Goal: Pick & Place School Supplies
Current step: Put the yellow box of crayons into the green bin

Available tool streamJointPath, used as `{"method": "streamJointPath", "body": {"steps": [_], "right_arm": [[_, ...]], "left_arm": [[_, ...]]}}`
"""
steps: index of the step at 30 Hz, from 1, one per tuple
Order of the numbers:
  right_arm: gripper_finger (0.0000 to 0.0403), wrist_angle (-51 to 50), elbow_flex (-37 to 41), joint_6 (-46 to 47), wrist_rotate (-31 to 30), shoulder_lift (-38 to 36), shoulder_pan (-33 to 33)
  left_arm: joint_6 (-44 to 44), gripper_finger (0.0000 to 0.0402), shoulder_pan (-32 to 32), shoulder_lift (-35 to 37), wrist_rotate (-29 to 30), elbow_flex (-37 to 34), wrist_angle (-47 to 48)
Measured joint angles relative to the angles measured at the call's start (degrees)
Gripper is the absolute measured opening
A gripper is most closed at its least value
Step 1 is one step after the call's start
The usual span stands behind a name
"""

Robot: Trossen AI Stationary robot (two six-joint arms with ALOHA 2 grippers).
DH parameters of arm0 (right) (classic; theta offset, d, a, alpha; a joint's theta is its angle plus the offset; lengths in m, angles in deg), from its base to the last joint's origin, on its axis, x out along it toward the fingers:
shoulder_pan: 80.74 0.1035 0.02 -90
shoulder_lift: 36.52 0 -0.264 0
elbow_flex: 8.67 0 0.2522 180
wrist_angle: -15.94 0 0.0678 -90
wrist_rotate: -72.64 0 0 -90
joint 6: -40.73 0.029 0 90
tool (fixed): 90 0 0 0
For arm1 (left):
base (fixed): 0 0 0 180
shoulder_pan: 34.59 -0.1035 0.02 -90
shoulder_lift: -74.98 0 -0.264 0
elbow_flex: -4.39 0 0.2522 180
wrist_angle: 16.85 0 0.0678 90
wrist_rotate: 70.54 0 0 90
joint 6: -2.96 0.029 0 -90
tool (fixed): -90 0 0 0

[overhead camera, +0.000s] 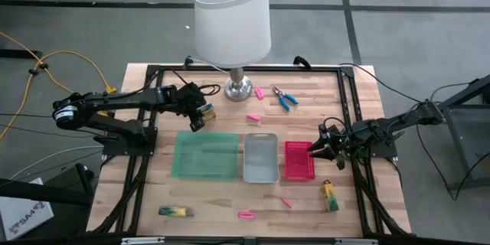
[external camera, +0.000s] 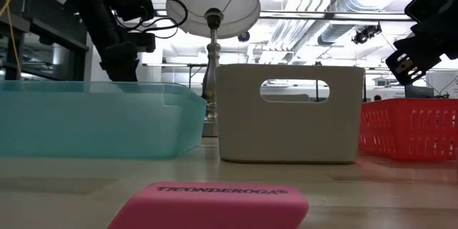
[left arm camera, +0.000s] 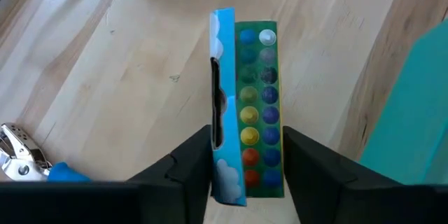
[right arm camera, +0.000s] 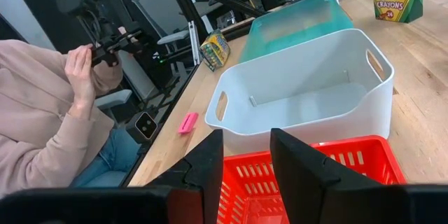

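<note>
My left gripper (overhead camera: 200, 116) (left arm camera: 246, 136) is near the lamp base, by the green tray's (overhead camera: 205, 155) far edge, shut on an open crayon pack (left arm camera: 248, 98) whose coloured tips show. A blue-handled metal tool (left arm camera: 28, 162) lies below it. My right gripper (overhead camera: 318, 150) (right arm camera: 246, 155) hovers open over the red basket's (overhead camera: 299, 170) right end, holding nothing. Two other crayon packs (overhead camera: 175, 211) (overhead camera: 329, 194) lie on the near part of the table. Pink erasers (overhead camera: 259, 92) (overhead camera: 253, 117) (overhead camera: 245, 214) and blue-handled pliers (overhead camera: 285, 98) also lie loose on the wood. My left gripper pinches the crayon pack between its two fingers (left arm camera: 189, 155), one on each long side, at the pack's near end (left arm camera: 269, 164). The fingers point steeply down and lie along the pack. The pack sticks out forward past the fingertips; whether it is clear of the table cannot be told.
A white-shaded lamp (overhead camera: 232, 17) stands at the far middle. The grey tray (overhead camera: 260, 157) sits between the green tray and the red basket. A pink eraser (external camera: 215, 204) lies near the front edge. A person (right arm camera: 49, 112) sits beyond the table, holding a dark handle.
</note>
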Motion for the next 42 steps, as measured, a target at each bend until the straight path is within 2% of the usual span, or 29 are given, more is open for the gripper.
{"method": "streamJointPath", "body": {"steps": [8,19,30,34,42], "right_arm": [[0.0111,0.0,0.0,0.0,0.0,0.0,0.0],[0.0111,0.0,0.0,0.0,0.0,0.0,0.0],[0.0111,0.0,0.0,0.0,0.0,0.0,0.0],[0.0111,0.0,0.0,0.0,0.0,0.0,0.0],[0.0111,0.0,0.0,0.0,0.0,0.0,0.0]], "left_arm": [[-0.1,0.0101,0.0,0.0,0.0,0.0,0.0],[1.3,0.0102,0.0,0.6,0.4,0.0,0.2],[2.1,0.0099,0.0,4.5,1.2,0.2,0.4],[1.7,0.0099,0.0,6.7,1.1,1.8,4.7],[2.5,0.0098,1.6,8.6,1.1,11.4,16.9]]}}
